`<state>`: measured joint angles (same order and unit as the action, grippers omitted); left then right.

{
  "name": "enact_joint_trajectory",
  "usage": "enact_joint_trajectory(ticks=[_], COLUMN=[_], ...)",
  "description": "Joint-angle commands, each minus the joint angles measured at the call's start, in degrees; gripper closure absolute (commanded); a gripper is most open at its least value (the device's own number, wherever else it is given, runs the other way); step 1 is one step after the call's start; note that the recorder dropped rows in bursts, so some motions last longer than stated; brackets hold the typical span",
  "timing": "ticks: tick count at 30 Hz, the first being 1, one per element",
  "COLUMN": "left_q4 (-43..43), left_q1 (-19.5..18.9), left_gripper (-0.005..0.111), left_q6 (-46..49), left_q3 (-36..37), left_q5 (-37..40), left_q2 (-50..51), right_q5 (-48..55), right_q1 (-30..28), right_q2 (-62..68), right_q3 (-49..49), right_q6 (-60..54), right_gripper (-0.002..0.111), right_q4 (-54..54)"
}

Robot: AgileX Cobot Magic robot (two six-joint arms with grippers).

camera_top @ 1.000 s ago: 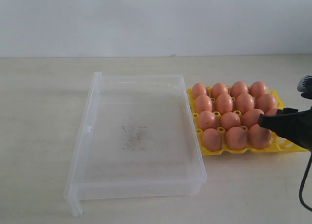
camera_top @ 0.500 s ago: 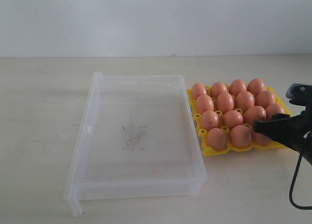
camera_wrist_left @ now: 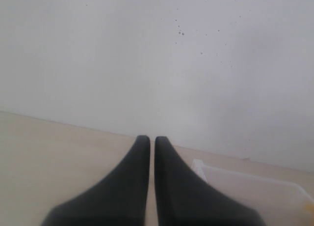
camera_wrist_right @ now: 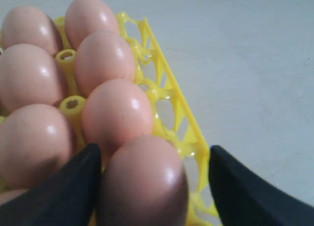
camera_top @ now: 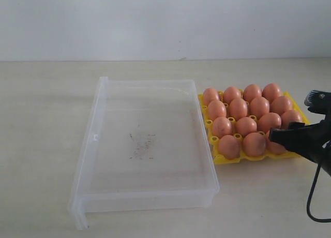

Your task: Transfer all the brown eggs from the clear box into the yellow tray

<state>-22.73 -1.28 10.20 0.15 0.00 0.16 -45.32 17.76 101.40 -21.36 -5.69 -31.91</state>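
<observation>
The yellow tray (camera_top: 222,159) stands right of the clear box (camera_top: 155,119), whose floor holds no eggs, only dark smudges. Brown eggs (camera_top: 243,111) fill the tray's cups. My right gripper (camera_top: 276,139) is low at the tray's near right corner. In the right wrist view this gripper (camera_wrist_right: 154,157) is open around the corner egg (camera_wrist_right: 144,182), which rests in the tray (camera_wrist_right: 167,78); one finger lies against it and the other stands clear. More eggs (camera_wrist_right: 105,59) sit beyond. My left gripper (camera_wrist_left: 148,138) is shut and empty, off the table's left, with a corner of the box (camera_wrist_left: 221,177) beside it.
Bare beige tabletop (camera_top: 46,119) surrounds the box and tray, with a white wall behind. A black cable (camera_top: 313,196) hangs under my right arm near the table's right edge.
My right gripper came down and left to the tray's near right corner with the egg, the tray shifted slightly, and the jaws have spread apart from the egg.
</observation>
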Motion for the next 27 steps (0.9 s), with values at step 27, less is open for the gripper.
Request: enact_joint_trajectory(ticks=[27], left_q4=[-0.19], left_q1=[0.45], left_gripper=[0.103], left_q6=[0.43], left_q3=[-0.15], left_q5=[0.0], left_q2=[-0.16], right_q5=[9.74], right_q1=[0.78], right_q2=[-24.52], right_q3=[0.61], right_q6=[0.76], right_gripper=[0.064], right_q4=[5.38])
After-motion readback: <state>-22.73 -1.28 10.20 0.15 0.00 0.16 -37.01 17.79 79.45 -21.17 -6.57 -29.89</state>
